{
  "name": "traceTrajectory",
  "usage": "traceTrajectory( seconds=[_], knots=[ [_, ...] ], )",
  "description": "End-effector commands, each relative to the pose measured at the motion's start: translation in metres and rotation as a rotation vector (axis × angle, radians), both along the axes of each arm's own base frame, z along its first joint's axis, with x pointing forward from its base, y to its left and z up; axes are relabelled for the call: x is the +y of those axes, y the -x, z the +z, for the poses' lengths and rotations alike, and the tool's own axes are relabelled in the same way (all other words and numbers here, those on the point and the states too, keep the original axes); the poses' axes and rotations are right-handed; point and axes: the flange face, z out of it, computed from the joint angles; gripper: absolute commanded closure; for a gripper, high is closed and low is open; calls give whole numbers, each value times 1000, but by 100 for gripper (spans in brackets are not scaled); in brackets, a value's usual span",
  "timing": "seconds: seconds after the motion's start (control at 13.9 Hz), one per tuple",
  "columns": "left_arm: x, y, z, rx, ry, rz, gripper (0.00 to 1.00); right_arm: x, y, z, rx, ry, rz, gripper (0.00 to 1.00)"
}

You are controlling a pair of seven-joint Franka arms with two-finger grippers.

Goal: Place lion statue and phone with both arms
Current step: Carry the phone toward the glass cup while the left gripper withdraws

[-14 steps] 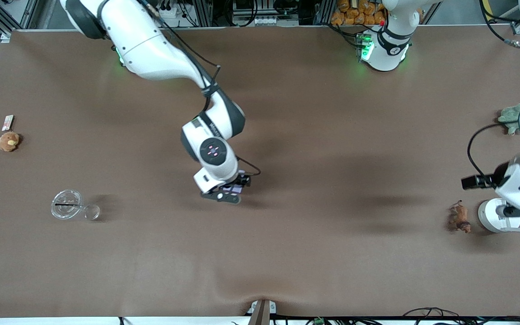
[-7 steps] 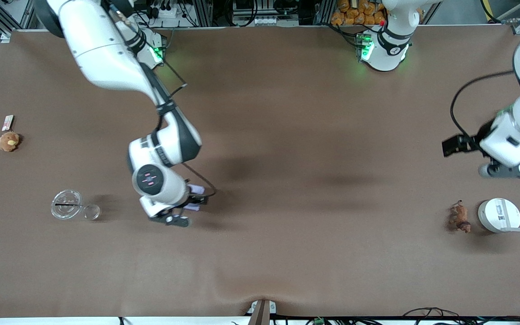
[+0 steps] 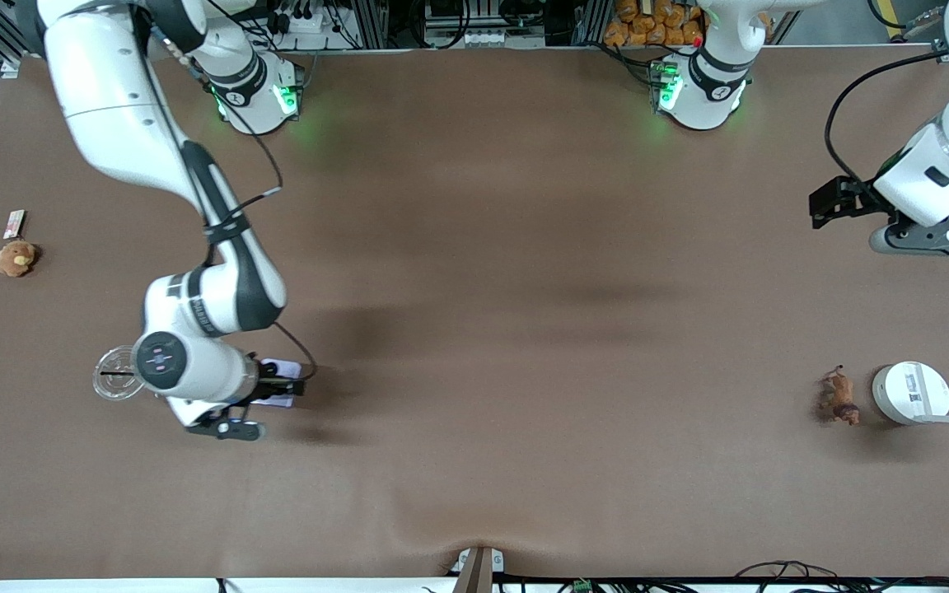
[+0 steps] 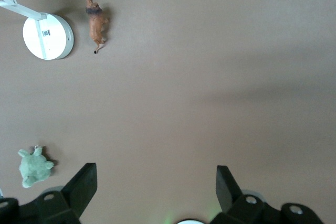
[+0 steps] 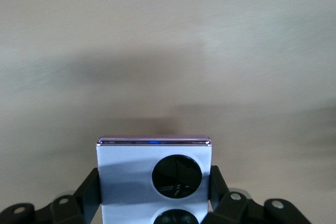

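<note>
The lion statue (image 3: 839, 397), a small reddish-brown figurine, lies on the brown table near the left arm's end, beside a round white disc (image 3: 911, 393). It also shows in the left wrist view (image 4: 96, 23). My left gripper (image 3: 932, 243) is open and empty, high over the table and well apart from the statue; its jaws (image 4: 156, 182) stand wide. My right gripper (image 3: 273, 394) is shut on the pale lavender phone (image 3: 280, 365), low over the table near the right arm's end. In the right wrist view the phone (image 5: 131, 163) sits between the fingers (image 5: 90, 184), camera circles facing up.
A clear wine glass (image 3: 112, 375) lies next to the right wrist, partly hidden by it. An orange-brown plush toy (image 3: 15, 258) and a small card (image 3: 14, 222) lie at the right arm's end. A green plush turtle (image 4: 34, 167) and the white disc (image 4: 48, 36) lie under the left gripper's view.
The right arm has carried the phone from mid-table toward the right arm's end, up beside the clear wine glass. The left gripper has risen from the white disc and moved toward the bases.
</note>
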Motion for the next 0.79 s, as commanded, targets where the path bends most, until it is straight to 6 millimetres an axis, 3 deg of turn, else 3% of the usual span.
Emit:
traceTrajectory(
  seconds=[0.0, 0.43, 0.72],
  knots=[
    [1, 13, 17, 10, 17, -33, 0, -27, -2, -15, -3, -3, 29, 100],
    [2, 38, 57, -19, 34, -8, 0, -91, -6, -49, -16, -18, 113, 100],
    [-4, 47, 62, 5, 58, 18, 0, -98, -1, -58, 5, -22, 124, 100]
  ],
)
